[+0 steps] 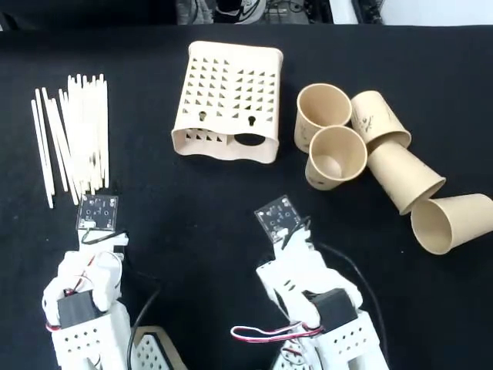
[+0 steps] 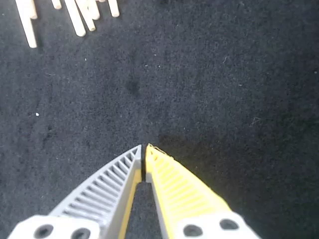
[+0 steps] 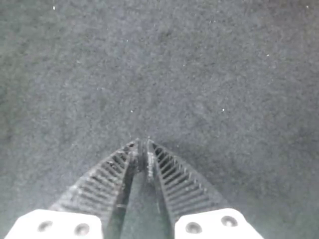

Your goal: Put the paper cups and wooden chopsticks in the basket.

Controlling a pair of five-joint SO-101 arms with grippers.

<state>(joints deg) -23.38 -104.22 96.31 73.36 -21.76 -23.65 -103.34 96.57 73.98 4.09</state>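
My left pincer, one finger grey and the other yellow, is closed, tips pressed together with nothing between them, and it hangs over the black cloth-covered surface. A little ahead of it lies the loose pile of pale wooden chopsticks, spread roughly side by side at the left of the surface, a few thinner ones straying off the pile's outer edge. My right pincer, with dark ribbed fingers, is closed as well and grips nothing, poised over bare cloth near the middle of the surface. Beyond it, at the far middle, the cream plastic basket with triangular holes lies flat on one broad wall, its open mouth turned toward my arms. To its right sit five tan paper cups in a touching cluster: two with their mouths turned upward, just beside the basket, and three tipped on their sides farther right, none of them in the basket
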